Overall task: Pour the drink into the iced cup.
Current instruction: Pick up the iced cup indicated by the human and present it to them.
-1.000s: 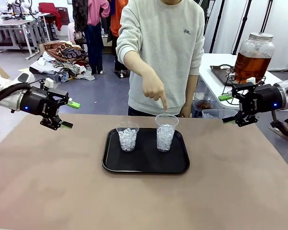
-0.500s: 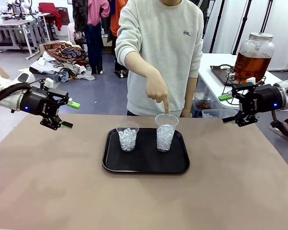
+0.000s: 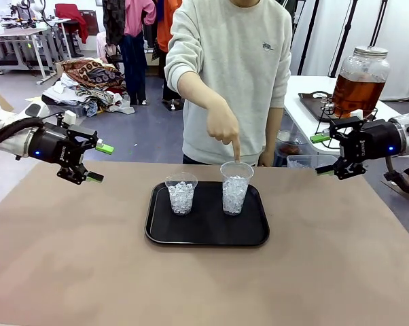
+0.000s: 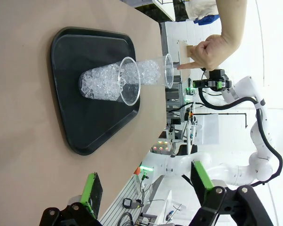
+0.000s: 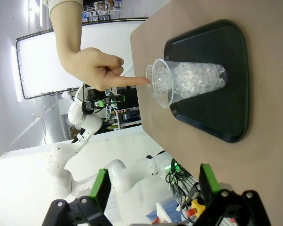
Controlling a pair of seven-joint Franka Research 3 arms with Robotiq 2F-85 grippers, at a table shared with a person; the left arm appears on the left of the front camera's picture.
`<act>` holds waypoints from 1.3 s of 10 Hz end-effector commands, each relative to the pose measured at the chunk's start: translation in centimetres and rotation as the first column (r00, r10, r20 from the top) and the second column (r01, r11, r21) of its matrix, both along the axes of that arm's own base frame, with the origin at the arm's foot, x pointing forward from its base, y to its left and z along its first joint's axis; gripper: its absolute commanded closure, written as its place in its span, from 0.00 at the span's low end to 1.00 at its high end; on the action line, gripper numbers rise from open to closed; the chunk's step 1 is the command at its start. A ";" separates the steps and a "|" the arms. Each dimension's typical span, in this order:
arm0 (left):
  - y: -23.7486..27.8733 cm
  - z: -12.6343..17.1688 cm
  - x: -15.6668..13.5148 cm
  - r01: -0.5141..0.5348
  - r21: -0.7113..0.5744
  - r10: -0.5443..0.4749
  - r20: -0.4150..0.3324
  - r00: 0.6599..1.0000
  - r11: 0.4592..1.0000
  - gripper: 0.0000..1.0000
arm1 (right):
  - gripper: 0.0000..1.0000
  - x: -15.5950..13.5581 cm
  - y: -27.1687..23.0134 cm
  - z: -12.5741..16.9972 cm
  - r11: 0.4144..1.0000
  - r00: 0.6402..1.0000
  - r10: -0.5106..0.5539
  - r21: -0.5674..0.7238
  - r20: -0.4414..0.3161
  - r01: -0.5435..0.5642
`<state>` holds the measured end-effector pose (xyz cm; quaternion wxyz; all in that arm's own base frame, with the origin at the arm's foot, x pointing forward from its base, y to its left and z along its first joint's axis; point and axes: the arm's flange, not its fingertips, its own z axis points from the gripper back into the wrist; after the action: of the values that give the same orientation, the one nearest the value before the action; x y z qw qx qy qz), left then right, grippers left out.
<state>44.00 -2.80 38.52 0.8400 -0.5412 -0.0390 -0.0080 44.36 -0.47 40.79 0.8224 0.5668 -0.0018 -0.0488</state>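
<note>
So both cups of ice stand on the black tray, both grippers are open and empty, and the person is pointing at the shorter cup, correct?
No: in the front view the person's hand points at the taller cup, not the shorter cup. The rest holds: both stand on the black tray, and the left gripper and right gripper are open and empty.

Amber-brown drink point(image 3: 357, 94) held in a lidded glass dispenser jar point(image 3: 363, 64) set well beyond the desk's right side, taller iced cup point(image 3: 236, 190) stood upright on black tray point(image 3: 208, 234), shorter iced cup point(image 3: 181, 195) just beside it
</note>
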 end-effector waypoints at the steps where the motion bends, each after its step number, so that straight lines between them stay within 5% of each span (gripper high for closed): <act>1: 0.0 0.1 -0.1 -0.002 -0.003 0.002 0.002 1.000 1.000 0.00 | 0.00 0.3 0.3 0.2 0.998 0.997 0.053 0.018 0.063 -0.054; 3: 0.0 0.1 -0.1 -0.002 -0.003 0.002 0.002 1.000 1.000 0.00 | 0.00 0.7 0.9 0.1 0.990 0.956 0.138 -0.007 0.258 -0.141; 5: 0.0 0.1 -0.1 -0.002 -0.003 0.002 0.002 1.000 1.000 0.00 | 0.00 0.5 1.4 0.1 0.970 0.866 0.234 -0.049 0.443 -0.237; 8: 0.0 0.1 -0.1 -0.002 -0.003 0.002 0.002 1.000 1.000 0.00 | 0.00 0.3 1.8 0.3 0.935 0.732 0.339 -0.125 0.591 -0.333; 13: 0.0 0.1 -0.1 -0.002 -0.003 0.002 0.002 1.000 1.000 0.00 | 0.00 -0.2 2.0 0.3 0.941 0.749 0.329 -0.130 0.575 -0.313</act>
<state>43.99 -2.79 38.52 0.8400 -0.5412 -0.0390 -0.0079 44.03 1.36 40.96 0.7857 0.5322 -0.1555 0.2744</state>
